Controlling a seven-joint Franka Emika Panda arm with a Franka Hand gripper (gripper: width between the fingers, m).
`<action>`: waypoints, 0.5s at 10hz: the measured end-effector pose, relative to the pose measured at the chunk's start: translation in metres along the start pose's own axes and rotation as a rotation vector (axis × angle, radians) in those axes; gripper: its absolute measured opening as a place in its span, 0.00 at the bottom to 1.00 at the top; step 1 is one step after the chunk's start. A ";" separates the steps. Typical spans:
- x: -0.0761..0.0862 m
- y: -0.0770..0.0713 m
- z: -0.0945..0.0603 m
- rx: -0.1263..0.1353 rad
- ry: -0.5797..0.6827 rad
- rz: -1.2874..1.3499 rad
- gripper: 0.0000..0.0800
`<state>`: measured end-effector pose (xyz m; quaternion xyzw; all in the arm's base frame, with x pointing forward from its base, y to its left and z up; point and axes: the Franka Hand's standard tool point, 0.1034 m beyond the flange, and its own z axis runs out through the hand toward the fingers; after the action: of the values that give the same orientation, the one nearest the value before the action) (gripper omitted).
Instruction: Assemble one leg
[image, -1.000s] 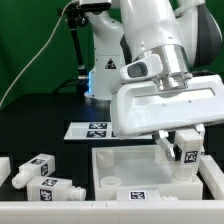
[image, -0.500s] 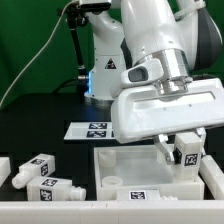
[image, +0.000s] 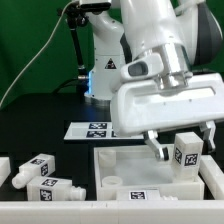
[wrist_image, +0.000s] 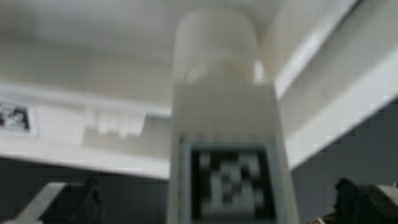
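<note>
A leg (image: 186, 155), a chunky white post with a square tag, stands upright at the exterior view's right side of the white tray-like tabletop (image: 135, 168). My gripper (image: 182, 141) is open around it; the fingers (image: 156, 146) stand clear on either side of the post. In the wrist view the leg (wrist_image: 226, 120) fills the middle, with its tag near the gripper (wrist_image: 222, 205). The dark fingertips (wrist_image: 80, 203) sit wide apart and do not touch it. Whether the leg's screw end sits in a corner hole is hidden.
Two more legs (image: 40, 168) (image: 57, 187) lie on the table at the exterior view's left of the tabletop. The marker board (image: 92, 129) lies behind, in front of the arm's base (image: 105, 75).
The gripper was shut on the leg in the earlier frames. Its fingers have now spread apart and let go; the leg stays upright in the tabletop.
</note>
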<state>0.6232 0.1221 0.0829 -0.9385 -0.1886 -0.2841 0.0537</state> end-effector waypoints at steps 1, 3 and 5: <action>0.012 -0.003 -0.014 0.016 -0.037 0.001 0.81; 0.003 -0.009 -0.006 0.038 -0.082 0.014 0.81; 0.008 -0.023 -0.011 0.101 -0.219 0.039 0.81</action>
<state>0.6150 0.1434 0.0959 -0.9635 -0.1890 -0.1690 0.0856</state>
